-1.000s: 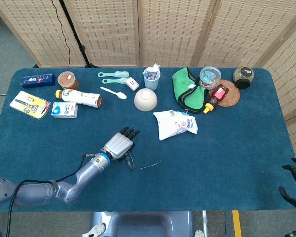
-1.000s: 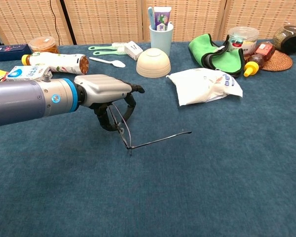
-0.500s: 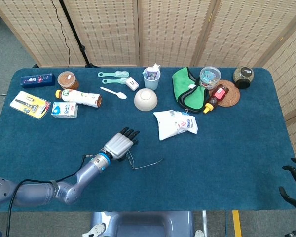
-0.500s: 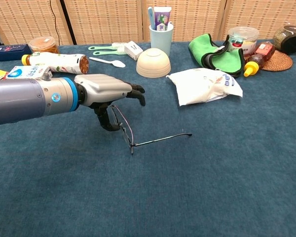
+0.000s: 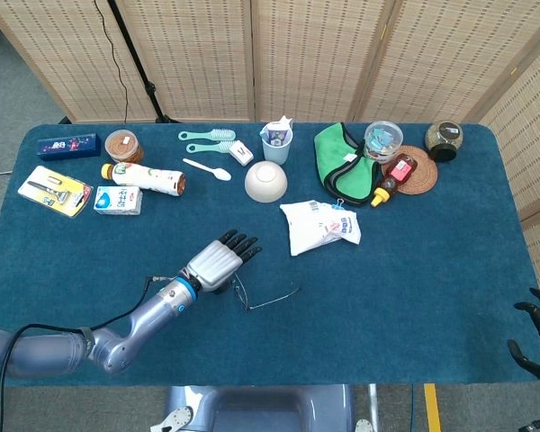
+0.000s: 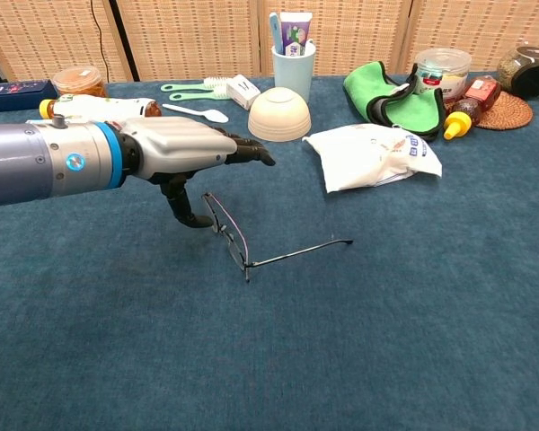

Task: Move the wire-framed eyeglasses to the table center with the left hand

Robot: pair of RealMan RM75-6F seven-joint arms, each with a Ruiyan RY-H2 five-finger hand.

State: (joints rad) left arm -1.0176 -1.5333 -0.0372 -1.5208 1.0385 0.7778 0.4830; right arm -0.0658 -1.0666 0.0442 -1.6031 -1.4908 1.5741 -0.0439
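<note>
The wire-framed eyeglasses [image 5: 244,295] [image 6: 227,233] lie on the blue table cloth near the middle front, one temple stretched out to the right. My left hand [image 5: 219,263] [image 6: 177,149] hovers just left of and above them, its fingers stretched out flat and holding nothing. Its thumb [image 6: 182,208] points down beside the left lens; whether it touches the frame is unclear. My right hand [image 5: 538,335] hangs off the table's front right corner, holding nothing, and shows only in the head view.
A white pouch [image 5: 319,226] lies right of centre and a cream bowl [image 5: 265,181] behind it. A bottle [image 5: 144,178], a carton [image 5: 118,200] and a razor pack [image 5: 55,191] sit at the left. A green cloth [image 5: 342,162], jars and a cup stand along the back.
My left hand has uncurled its fingers from the eyeglasses and lifted a little. The glasses now lie free, slightly further right than before.
</note>
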